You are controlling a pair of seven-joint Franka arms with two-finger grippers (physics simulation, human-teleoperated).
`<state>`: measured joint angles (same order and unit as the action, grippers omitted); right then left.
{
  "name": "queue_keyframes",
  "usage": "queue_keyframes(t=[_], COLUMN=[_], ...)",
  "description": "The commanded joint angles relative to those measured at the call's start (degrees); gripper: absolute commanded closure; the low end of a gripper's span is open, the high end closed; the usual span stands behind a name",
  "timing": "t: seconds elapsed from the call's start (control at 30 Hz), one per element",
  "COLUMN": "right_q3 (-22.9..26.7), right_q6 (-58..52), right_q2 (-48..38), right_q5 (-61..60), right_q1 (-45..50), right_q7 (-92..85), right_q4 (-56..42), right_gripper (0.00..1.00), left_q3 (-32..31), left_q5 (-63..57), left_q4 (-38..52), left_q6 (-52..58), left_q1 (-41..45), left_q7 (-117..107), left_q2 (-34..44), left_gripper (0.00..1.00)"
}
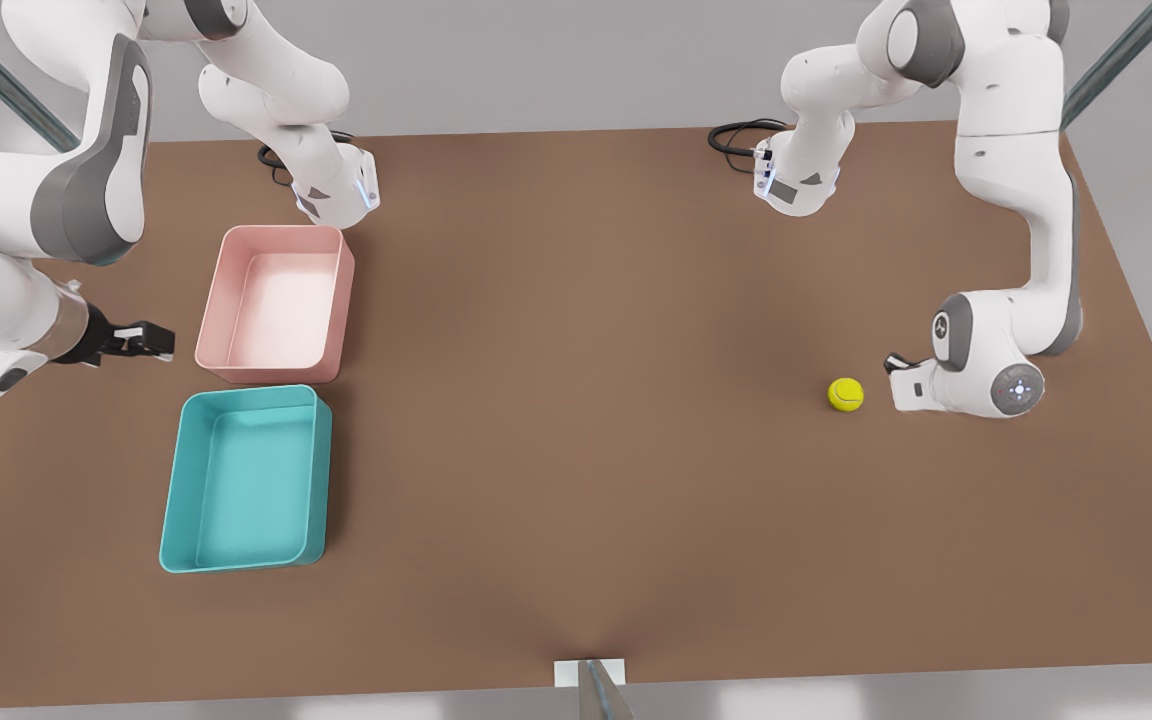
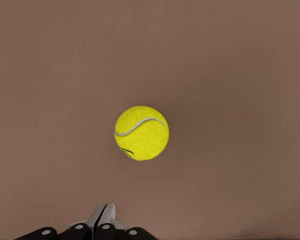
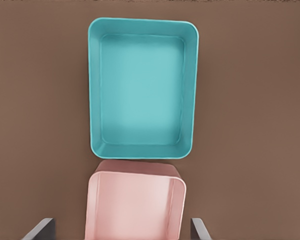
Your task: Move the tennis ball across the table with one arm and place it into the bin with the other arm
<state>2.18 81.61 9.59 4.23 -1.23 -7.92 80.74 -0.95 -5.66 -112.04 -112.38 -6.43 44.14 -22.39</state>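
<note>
Tennis ball just beyond left fingers

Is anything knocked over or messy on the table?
No, nothing looks odd. The tennis ball sits on the table by the shut left pincer. The teal bin and pink tray stand upright, near the open right pincer.

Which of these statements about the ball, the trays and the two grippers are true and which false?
1. The tennis ball lies on the table. True.
2. The ball is inside the teal bin. False: the bin is empty.
3. The left gripper is beside the ball, fingers together. True.
4. The pink tray holds the ball. False: it is empty.
5. The right gripper grips the ball. False: it is open near the trays.
</note>
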Motion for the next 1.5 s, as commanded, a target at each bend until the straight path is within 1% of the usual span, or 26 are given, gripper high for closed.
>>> queue_keyframes(t=[0.0,0.07,0.1,0.17,0.23,0.27,0.3,0.43,0.5,0.57,0.63,0.83,1.03,1.1,1.17,1.2,1.27,1.3,1.33,1.4,1.43,1.47], right_q3=[0.0,0.0,0.0,0.0,0.0,0.0,0.0,0.0,0.0,0.0,0.0,0.0,0.0,0.0,0.1,0.1,0.1,0.0,0.1,0.1,0.0,0.1], right_q6=[1.2,1.2,1.2,1.1,1.1,1.1,1.1,1.0,1.0,1.1,1.1,1.0,1.0,1.0,1.0,1.0,1.1,1.1,1.1,1.1,1.1,1.1], right_q2=[0.0,0.2,0.2,0.3,0.3,0.3,0.3,0.3,0.3,0.4,0.5,0.5,0.5,0.5,0.5,0.5,0.9,0.9,0.9,0.9,0.9,0.9], right_q5=[-0.3,-0.3,-0.3,-0.3,-0.3,-0.2,-0.3,-0.3,-0.3,-0.3,-0.3,-0.4,-0.4,-0.4,-0.3,-0.4,-0.3,-0.3,-0.3,-0.3,-0.3,-0.4], right_q1=[0.0,0.0,0.0,-0.1,-0.1,-0.1,-0.1,-0.1,-0.1,-0.1,-0.1,-0.2,-0.3,-0.3,-0.3,-0.3,-0.2,-0.1,-0.1,-0.2,-0.2,-0.2], right_q7=[-1.0,-1.0,-1.0,-1.0,-1.0,-1.0,-1.0,-1.0,-1.0,-1.0,-1.0,-1.0,-1.1,-1.1,-1.1,-1.1,-1.1,-1.1,-1.1,-1.1,-1.1,-1.1], right_q4=[0.0,-0.1,0.0,0.0,-0.1,0.0,0.0,0.0,0.0,0.0,-0.1,-0.1,-0.1,-0.1,-0.1,-0.1,-0.1,-0.1,-0.1,-0.1,-0.1,-0.1], right_gripper=[0.0,0.0,0.0,0.0,0.0,0.0,0.0,0.0,0.0,0.0,0.0,0.0,0.0,0.0,0.0,0.0,0.0,0.0,0.0,0.0,0.0,0.0], left_q3=[0.0,0.0,0.0,0.0,0.0,0.0,0.0,0.0,-0.1,-0.1,-0.3,-0.2,-0.3,-0.3,-0.3,-0.5,-6.9,-8.5,-8.5,-8.3,-8.2,-8.2], left_q5=[-2.9,-4.5,-9.1,-9.3,-9.2,-9.2,-9.2,-8.4,-8.4,-8.8,-8.8,-8.5,-8.3,-8.3,-8.1,-5.3,4.3,11.0,18.2,27.1,29.0,28.6], left_q4=[-1.6,-3.1,-3.4,-5.3,-5.4,-5.6,-8.0,-9.9,-10.0,-12.8,-13.0,-12.9,-13.0,-13.0,-13.0,-13.0,-12.4,-9.9,-7.1,-5.6,-3.4,-2.3], left_q6=[-15.8,-16.3,-17.7,-17.8,-15.3,-15.0,-16.8,-17.4,-19.8,-24.4,-24.7,-28.5,-28.3,-28.0,-28.0,-27.7,-24.0,-20.3,-15.8,-13.0,-12.7,-12.1], left_q1=[0.2,-0.1,0.1,-0.2,-0.7,-1.4,-1.4,-1.4,-1.1,-1.3,-1.2,-0.5,-0.4,1.0,5.6,9.4,13.2,13.5,12.8,9.4,6.3,6.0], left_q7=[68.5,68.5,68.0,62.6,61.2,57.0,51.5,49.2,49.5,50.9,54.9,54.2,52.5,48.2,39.5,31.8,3.5,-6.0,-6.0,-8.7,-23.7,-30.3], left_q2=[0.1,0.0,0.0,0.1,0.0,0.0,0.0,0.1,-0.7,-0.9,-1.1,-1.5,-2.3,-2.3,-2.3,-2.0,-1.3,-0.8,-0.8,-0.8,-0.8,-0.9], left_gripper=[0.79,0.79,0.79,0.79,0.79,0.79,0.79,0.79,0.79,0.79,0.79,0.79,0.79,0.79,0.79,0.79,0.79,0.79,0.79,0.79,0.79,0.79])
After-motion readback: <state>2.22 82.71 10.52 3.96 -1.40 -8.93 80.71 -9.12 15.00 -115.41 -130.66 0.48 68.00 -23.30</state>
